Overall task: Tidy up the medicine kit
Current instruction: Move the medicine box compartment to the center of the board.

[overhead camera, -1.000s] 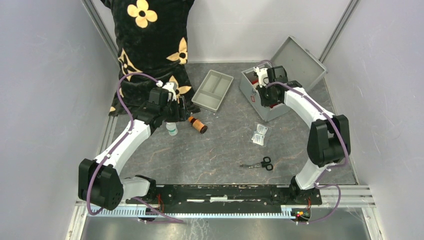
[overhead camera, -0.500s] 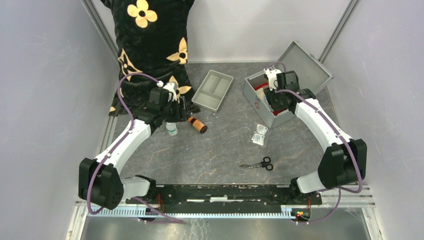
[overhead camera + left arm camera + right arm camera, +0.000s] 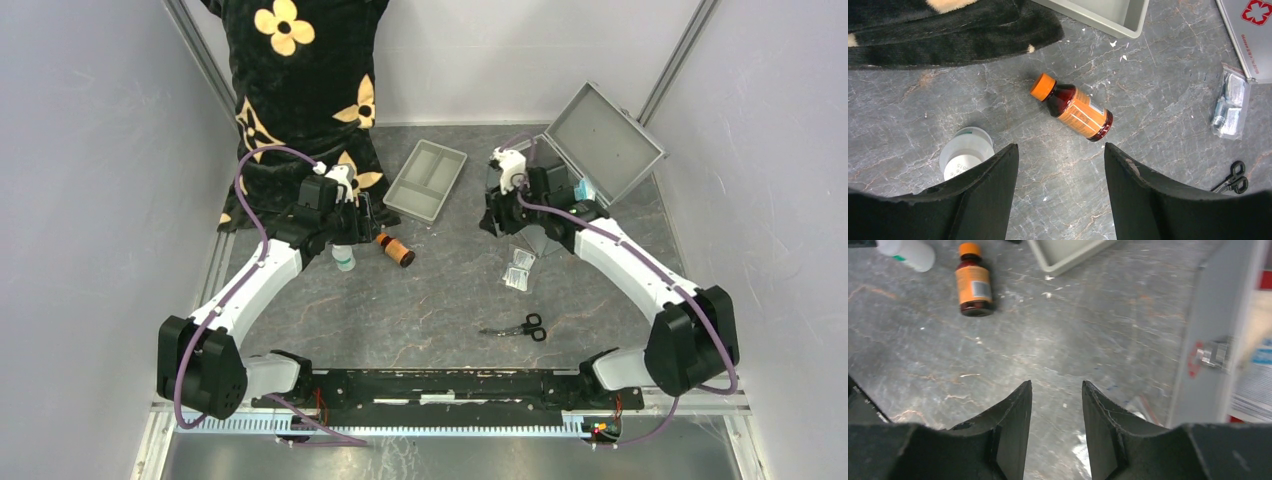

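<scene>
Top external view catching the medicine kit (image 3: pixel 603 135) standing open on the bench just right of the divided tray (image 3: pixel 425 180), lid leaning back. Hovering at the kit's tray-side wall with the right gripper (image 3: pixel 1055 385), fingers apart and gripping nothing. Hanging near-left of the tray with the left gripper (image 3: pixel 1060 155), fingers wide apart over an orange-capped bottle (image 3: pixel 1075 107), likewise empty. Judging the metal case stiff, smooth-skinned and fairly weighty, likely sliding rather than flexing; favouring a pinch on a thin wall or the lid's rim.
</scene>
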Tool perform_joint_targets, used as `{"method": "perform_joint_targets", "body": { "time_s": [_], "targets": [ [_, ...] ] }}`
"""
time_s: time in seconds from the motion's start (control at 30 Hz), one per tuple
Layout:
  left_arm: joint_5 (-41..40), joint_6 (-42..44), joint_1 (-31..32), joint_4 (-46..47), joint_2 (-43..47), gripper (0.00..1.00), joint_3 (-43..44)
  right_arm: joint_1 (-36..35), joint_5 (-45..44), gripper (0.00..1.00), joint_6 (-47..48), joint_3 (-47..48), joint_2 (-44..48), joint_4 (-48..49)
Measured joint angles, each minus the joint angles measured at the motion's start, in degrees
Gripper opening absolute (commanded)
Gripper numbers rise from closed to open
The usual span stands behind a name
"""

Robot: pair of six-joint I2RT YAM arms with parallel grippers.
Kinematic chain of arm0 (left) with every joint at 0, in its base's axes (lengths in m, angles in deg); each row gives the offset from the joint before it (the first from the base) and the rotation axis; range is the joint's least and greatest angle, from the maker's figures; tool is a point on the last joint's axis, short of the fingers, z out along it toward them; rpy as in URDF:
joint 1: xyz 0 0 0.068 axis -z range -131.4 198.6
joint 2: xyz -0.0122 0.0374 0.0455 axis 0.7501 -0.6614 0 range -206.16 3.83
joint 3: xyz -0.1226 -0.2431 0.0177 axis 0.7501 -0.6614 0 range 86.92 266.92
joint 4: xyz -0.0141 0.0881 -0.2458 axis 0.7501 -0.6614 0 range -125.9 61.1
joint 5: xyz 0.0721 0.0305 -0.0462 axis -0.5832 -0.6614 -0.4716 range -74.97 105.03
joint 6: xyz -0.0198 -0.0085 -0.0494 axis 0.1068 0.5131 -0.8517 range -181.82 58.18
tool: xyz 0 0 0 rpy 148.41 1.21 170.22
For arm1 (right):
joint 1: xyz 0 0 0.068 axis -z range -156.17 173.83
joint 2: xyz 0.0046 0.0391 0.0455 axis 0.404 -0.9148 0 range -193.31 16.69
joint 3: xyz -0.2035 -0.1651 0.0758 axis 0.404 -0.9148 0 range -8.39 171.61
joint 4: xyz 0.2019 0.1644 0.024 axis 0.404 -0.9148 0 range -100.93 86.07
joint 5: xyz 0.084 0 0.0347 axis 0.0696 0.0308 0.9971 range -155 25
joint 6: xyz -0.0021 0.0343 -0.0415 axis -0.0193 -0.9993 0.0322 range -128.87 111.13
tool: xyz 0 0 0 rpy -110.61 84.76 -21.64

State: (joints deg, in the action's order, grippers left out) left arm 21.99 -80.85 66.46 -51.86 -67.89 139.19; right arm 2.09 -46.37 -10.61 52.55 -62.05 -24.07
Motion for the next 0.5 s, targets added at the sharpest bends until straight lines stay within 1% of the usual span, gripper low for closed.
{"method": "perform_joint_targets", "body": {
  "time_s": [0.13, 0.27, 0.37, 0.43, 0.5],
  "targets": [
    [-0.8, 0.0, 0.0, 0.5, 0.1, 0.7, -0.2, -4.6, 0.5, 0.46, -2.8, -0.8, -2.6, 3.5],
    [-0.9, 0.0, 0.0, 0.8, 0.8, 0.7, -0.2, -7.0, -1.4, 0.45, -6.7, -1.0, -6.7, 9.7],
    [-0.9, 0.0, 0.0, 0.8, 1.3, 0.7, -0.2, -8.0, -3.3, 0.38, -9.4, 0.0, -12.2, 15.0],
    [-0.9, 0.0, 0.0, 0.9, 1.8, 0.7, -0.3, -8.7, -4.2, 0.31, -10.5, 3.5, -17.9, 16.4],
    [-1.0, 0.0, 0.0, 0.9, 2.2, 0.7, -0.6, -9.3, -4.7, 0.29, -11.1, 8.3, -23.7, 16.9]
  ]
}}
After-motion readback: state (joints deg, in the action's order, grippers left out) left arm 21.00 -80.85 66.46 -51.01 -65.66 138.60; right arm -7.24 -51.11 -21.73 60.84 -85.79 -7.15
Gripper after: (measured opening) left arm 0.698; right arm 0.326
